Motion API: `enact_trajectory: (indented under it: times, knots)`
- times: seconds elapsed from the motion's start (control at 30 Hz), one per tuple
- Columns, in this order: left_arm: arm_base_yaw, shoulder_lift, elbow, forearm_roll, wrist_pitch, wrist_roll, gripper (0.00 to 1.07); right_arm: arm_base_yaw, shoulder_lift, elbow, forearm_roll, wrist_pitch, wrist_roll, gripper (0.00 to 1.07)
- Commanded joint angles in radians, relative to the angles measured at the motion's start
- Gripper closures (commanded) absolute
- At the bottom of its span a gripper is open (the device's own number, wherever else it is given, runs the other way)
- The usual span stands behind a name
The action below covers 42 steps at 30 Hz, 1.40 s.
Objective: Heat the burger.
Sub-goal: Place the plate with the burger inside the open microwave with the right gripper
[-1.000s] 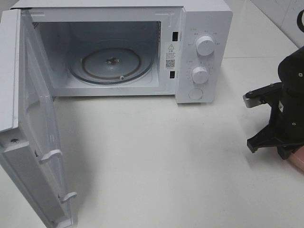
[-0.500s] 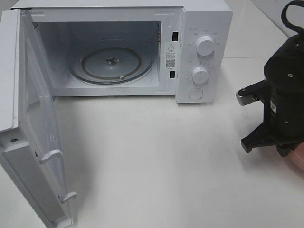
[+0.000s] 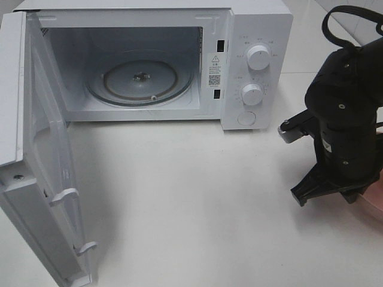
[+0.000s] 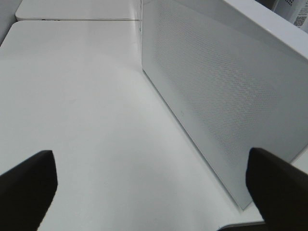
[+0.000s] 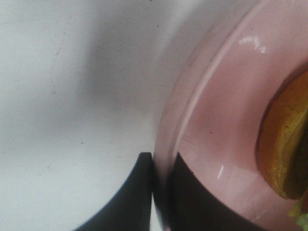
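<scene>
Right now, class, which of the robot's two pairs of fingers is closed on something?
The right fingers: pinched shut on the pink plate's rim, which carries the burger. The left fingers stand wide apart, holding nothing.

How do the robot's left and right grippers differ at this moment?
The left gripper stands wide open, holding nothing; the right gripper is shut on the rim of the pink plate. The left gripper hangs beside the microwave; the right gripper is by the burger. Both have black fingers.
</scene>
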Motion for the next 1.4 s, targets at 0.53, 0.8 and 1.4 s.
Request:
enact_trajectory:
  times: [0.53,0.8,1.4]
  knots:
    - [-0.008,-0.013,-0.002,-0.005,-0.015,-0.006,0.07,0.186,-0.219,0.189,-0.050,0.095,0.077,1.07]
    - [-0.008,-0.013,-0.002,-0.005,-0.015,-0.006,0.07,0.288,-0.284,0.236,-0.048,0.145,0.097,1.07]
    - [-0.008,-0.013,-0.002,-0.005,-0.015,-0.006,0.07,0.618,-0.330,0.242,-0.025,0.193,0.106,1.07]
